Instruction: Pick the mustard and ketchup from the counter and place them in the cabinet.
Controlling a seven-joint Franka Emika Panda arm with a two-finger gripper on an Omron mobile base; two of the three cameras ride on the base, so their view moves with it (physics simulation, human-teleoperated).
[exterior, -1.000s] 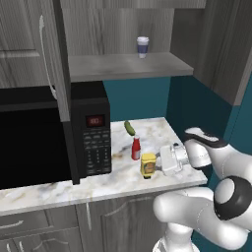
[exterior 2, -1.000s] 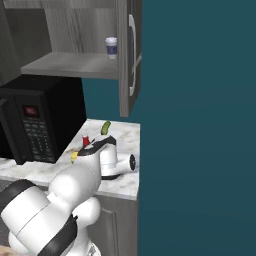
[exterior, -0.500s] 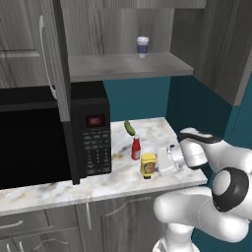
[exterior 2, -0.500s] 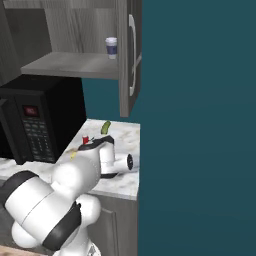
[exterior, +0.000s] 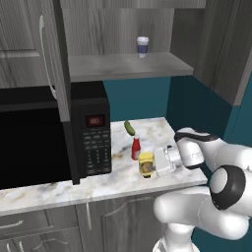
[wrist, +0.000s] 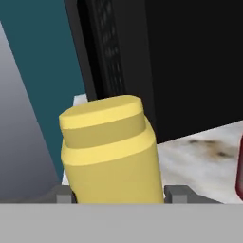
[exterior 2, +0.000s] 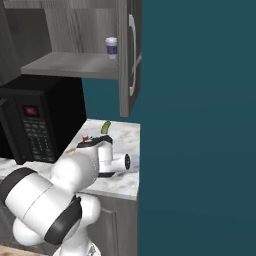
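The squat yellow mustard [exterior: 145,164] stands slightly tipped on the marble counter [exterior: 98,182], right of the microwave. My gripper [exterior: 154,165] reaches in from the right at bottle height. In the hand view the mustard [wrist: 111,156] sits between my fingertips [wrist: 178,192], which press against both of its sides; the gripper [wrist: 121,194] is shut on it. Just behind the mustard stands the slim red ketchup [exterior: 136,147], free of the gripper; its edge [wrist: 239,175] shows at the far right of the hand view. Above, the cabinet [exterior: 123,66] is open, its shelf [exterior 2: 70,65] in view.
A white-and-blue paper cup [exterior: 142,47] stands on the cabinet shelf. A green pickle [exterior: 129,128] lies at the back of the counter. The black microwave [exterior: 44,138] fills the left side. Open cabinet doors [exterior: 54,54] [exterior 2: 129,55] hang on both sides of the shelf.
My gripper has moved left along the counter up to the mustard, and its fingers have closed in on the bottle. The ketchup stands where it was, but the mustard has tipped and turned slightly in the grip.
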